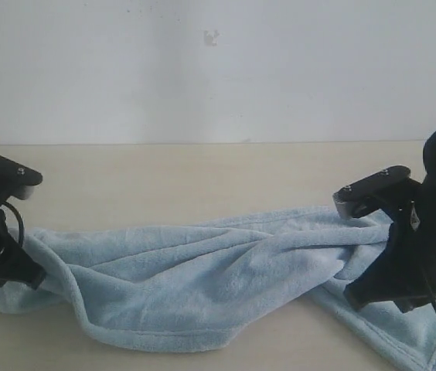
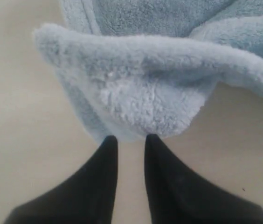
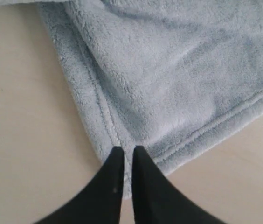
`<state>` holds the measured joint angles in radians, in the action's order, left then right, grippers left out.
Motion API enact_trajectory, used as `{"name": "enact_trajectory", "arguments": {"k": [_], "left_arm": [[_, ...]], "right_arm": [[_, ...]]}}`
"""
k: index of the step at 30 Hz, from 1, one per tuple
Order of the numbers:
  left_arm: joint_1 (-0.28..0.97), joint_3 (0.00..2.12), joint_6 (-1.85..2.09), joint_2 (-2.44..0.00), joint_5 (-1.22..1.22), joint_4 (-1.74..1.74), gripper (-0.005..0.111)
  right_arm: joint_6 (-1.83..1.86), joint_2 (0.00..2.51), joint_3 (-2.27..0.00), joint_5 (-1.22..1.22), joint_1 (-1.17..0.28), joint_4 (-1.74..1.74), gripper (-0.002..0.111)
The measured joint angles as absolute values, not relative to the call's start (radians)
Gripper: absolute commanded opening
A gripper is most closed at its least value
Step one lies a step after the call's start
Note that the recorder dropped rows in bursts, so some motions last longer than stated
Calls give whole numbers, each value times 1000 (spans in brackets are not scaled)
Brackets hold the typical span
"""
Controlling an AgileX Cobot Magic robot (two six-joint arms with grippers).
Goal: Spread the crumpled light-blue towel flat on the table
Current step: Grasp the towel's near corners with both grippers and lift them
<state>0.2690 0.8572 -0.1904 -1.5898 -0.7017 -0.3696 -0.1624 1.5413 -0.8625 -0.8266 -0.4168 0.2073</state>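
Observation:
The light-blue towel [image 1: 202, 270] lies crumpled in a long rumpled band across the table [image 1: 164, 178], with folds running along it. My left gripper [image 1: 28, 277] sits low at the towel's left end. In the left wrist view its gripper [image 2: 130, 139] is open, bare table shows between the fingers, and a folded towel corner [image 2: 141, 93] lies just past the tips. My right gripper [image 1: 357, 297] is at the towel's right end. In the right wrist view this gripper [image 3: 128, 150] is nearly shut above the hemmed corner of the towel [image 3: 169, 70].
A white wall [image 1: 218, 69] rises behind the table's far edge. Bare tabletop stretches behind the towel and in front of its middle. The towel's right corner reaches the lower right edge of the exterior view.

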Motion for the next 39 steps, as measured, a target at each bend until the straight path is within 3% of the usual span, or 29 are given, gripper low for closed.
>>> {"name": "enact_trajectory", "arguments": {"k": [1, 2, 3, 5, 11, 13, 16, 26, 39], "left_arm": [[269, 866, -188, -1590, -708, -370, 40], [269, 880, -184, -1586, -711, -378, 45], [269, 882, -182, -1581, -702, -387, 57], [261, 884, -195, -1575, -632, -426, 67], [232, 890, -241, -1694, -517, -432, 66], [232, 892, -243, -1710, -493, -434, 51], [232, 894, -243, -1711, -481, -436, 5], [232, 953, -233, -1468, -608, -420, 4], [232, 826, -233, -1329, -538, -426, 4]], "right_arm": [[-162, 1541, -862, -816, -417, 199, 37], [-161, 1543, -862, -795, -417, 186, 41], [-161, 1545, -862, -785, -417, 178, 45], [-158, 1563, -862, -770, -417, 171, 44], [-156, 1623, -860, -763, -417, 170, 44], [-154, 1630, -853, -758, -417, 169, 44], [-154, 1630, -815, -685, -417, 185, 44], [-152, 1630, -783, -806, -417, 179, 44], [-143, 1630, -681, -633, -417, 175, 44]]}}
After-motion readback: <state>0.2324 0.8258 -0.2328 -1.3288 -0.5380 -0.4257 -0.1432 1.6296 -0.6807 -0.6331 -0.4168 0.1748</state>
